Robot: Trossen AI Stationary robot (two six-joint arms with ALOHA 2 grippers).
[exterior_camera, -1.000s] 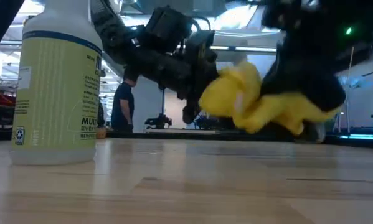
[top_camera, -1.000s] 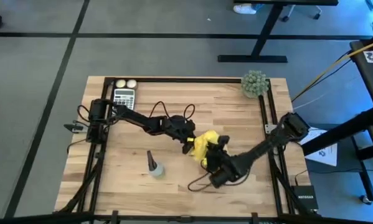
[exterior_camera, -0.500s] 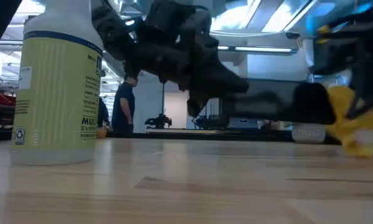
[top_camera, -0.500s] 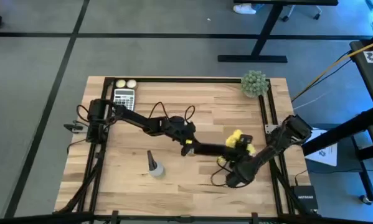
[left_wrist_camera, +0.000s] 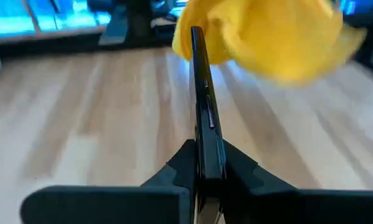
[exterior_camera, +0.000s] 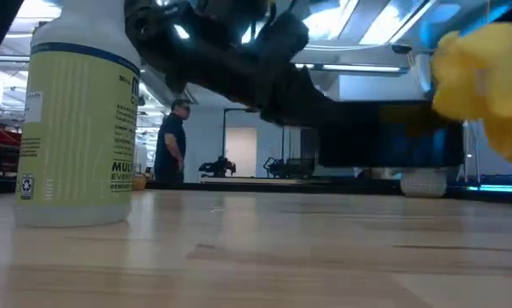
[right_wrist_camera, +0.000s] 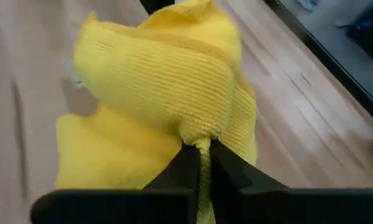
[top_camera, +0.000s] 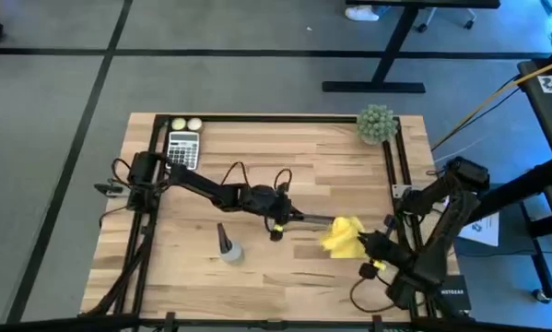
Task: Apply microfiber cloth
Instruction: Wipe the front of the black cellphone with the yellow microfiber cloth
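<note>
Cloth meets phone edge, wiping under way.
High view: left pincer [top_camera: 277, 224] at centre, right pincer [top_camera: 366, 247] at its 4 o'clock with the microfiber cloth [top_camera: 343, 234] over the counter [top_camera: 257, 157]. Left wrist view: pincer clamps the smartphone [left_wrist_camera: 205, 112] edge-on. Right wrist view: pincer pinches the cloth; next, likely drag it along the glass.

Grey concrete floor [top_camera: 54, 83], black desk legs [top_camera: 386, 55], person [exterior_camera: 172, 141] standing beyond, bright ceiling lights [exterior_camera: 324, 21]
</note>
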